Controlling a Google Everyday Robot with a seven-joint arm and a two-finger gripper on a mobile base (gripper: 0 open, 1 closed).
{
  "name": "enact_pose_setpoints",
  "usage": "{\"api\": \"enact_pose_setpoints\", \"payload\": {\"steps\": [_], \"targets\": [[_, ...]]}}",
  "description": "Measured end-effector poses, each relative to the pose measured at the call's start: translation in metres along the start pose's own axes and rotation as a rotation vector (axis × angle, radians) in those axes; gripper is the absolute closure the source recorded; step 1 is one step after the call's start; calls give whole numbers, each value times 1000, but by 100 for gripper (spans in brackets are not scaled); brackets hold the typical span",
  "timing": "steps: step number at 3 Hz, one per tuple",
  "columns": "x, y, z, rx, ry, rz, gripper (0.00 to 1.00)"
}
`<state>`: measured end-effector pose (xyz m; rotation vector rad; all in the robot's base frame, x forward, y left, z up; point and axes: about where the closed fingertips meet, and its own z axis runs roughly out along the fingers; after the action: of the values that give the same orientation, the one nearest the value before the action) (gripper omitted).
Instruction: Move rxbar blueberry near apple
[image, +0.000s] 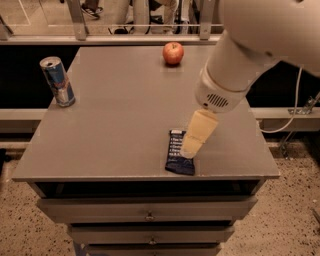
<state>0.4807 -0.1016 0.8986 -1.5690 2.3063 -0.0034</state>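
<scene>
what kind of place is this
Probably a robot test area in a lab or workshop: a grey drawer cabinet on a speckled floor, a metal railing behind it, and the gripper hanging over the rxbar blueberry near the front edge.

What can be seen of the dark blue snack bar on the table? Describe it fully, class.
The rxbar blueberry is a flat, dark navy wrapper with lines of small white text. It lies flat near the front edge of the grey table. The cream pincer overlaps its upper right part; contact cannot be told.

Robot lab, end effector (193, 145) above drawer cabinet (100, 208)
</scene>
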Motion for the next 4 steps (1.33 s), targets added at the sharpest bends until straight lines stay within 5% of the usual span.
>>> {"api": "enact_pose_setpoints", "payload": {"steps": [1, 2, 4], "targets": [[-32, 8, 34, 5, 24, 63, 0], [-48, 17, 70, 14, 72, 195, 0], [-19, 17, 82, 65, 144, 516, 0]]}}
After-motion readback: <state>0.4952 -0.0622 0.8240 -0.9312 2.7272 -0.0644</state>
